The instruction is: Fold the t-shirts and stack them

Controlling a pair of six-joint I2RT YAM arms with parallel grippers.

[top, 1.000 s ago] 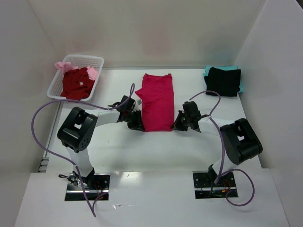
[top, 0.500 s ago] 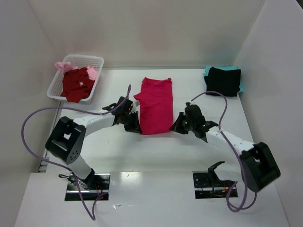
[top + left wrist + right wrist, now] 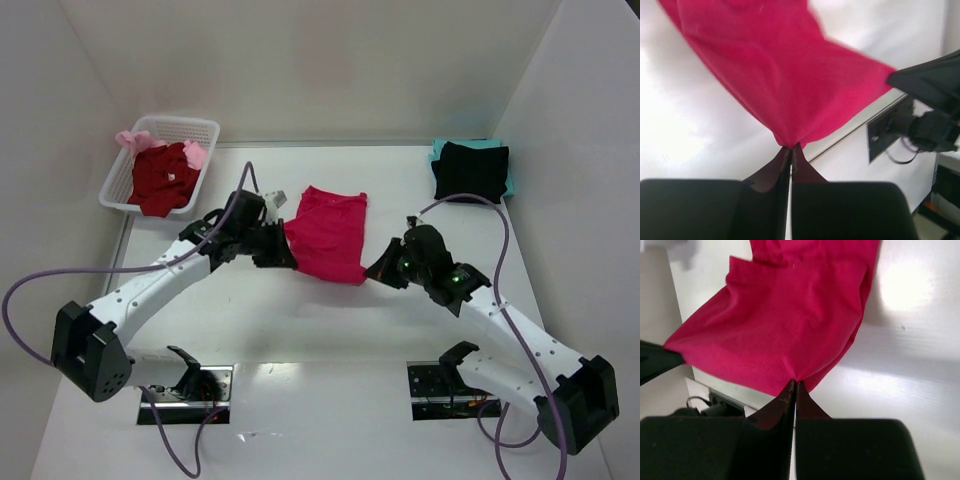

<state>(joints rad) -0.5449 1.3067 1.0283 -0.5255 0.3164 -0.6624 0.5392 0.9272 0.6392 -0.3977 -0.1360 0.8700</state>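
Right now we hold the crimson t-shirt (image 3: 328,233) by its 2 near corners; its near edge is lifted off the table (image 3: 400,180), and only its far part still lies there, to the right of the basket (image 3: 195,125). Our left gripper (image 3: 278,250) has its jaws pressed together on the corner nearer the basket. Our right gripper (image 3: 378,270) pinches the corner farther from the basket, its jaws just as tight on the cloth. At each pinch the fabric gathers into a small peak. Inside the basket lies a dark red t-shirt (image 3: 158,178), with a pale pink t-shirt (image 3: 130,139) poking over the basket's far rim. Well to the basket's right, past the crimson one, a folded black t-shirt (image 3: 470,172) rests on a teal t-shirt (image 3: 438,148).
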